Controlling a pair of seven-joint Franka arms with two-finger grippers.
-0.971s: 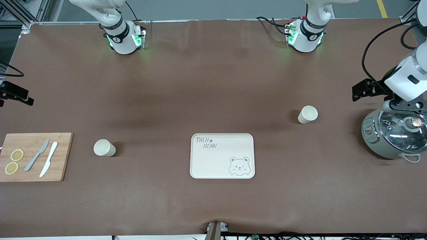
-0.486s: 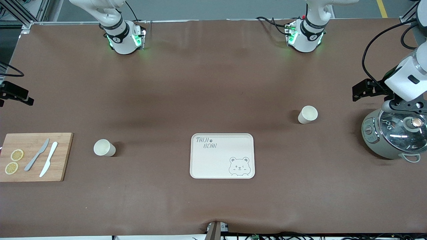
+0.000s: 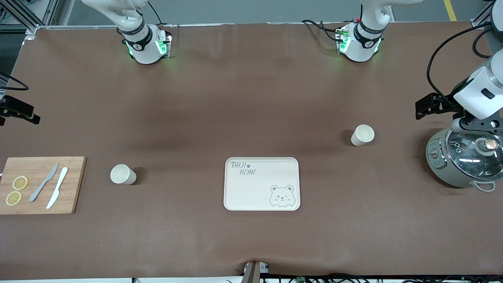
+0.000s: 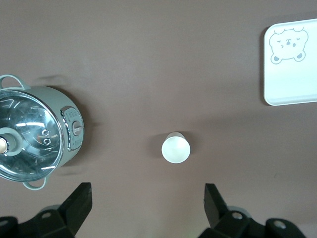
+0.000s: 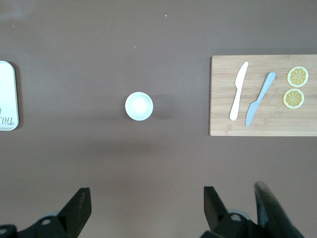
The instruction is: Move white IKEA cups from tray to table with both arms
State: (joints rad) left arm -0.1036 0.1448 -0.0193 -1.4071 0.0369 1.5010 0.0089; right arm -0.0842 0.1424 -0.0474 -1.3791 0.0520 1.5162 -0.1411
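Note:
Two white IKEA cups stand upright on the brown table. One cup [image 3: 362, 135] [image 4: 176, 148] is toward the left arm's end, the other cup [image 3: 123, 174] [image 5: 139, 106] toward the right arm's end. My left gripper [image 3: 422, 108] [image 4: 147, 203] hangs high above the table beside the pot, open and holding nothing, well clear of its cup. Equally high at the other end of the table, my right gripper [image 3: 29, 114] [image 5: 147, 206] is open with nothing in it, far above its cup. Both arms wait.
A bear-print tray [image 3: 261, 204] [image 4: 292, 89] lies between the cups, nearer the front camera. A grey-green pot with a glass lid [image 3: 461, 161] [image 4: 34, 139] stands at the left arm's end. A wooden board [image 3: 74, 184] [image 5: 223, 94] with two knives and lemon slices lies at the right arm's end.

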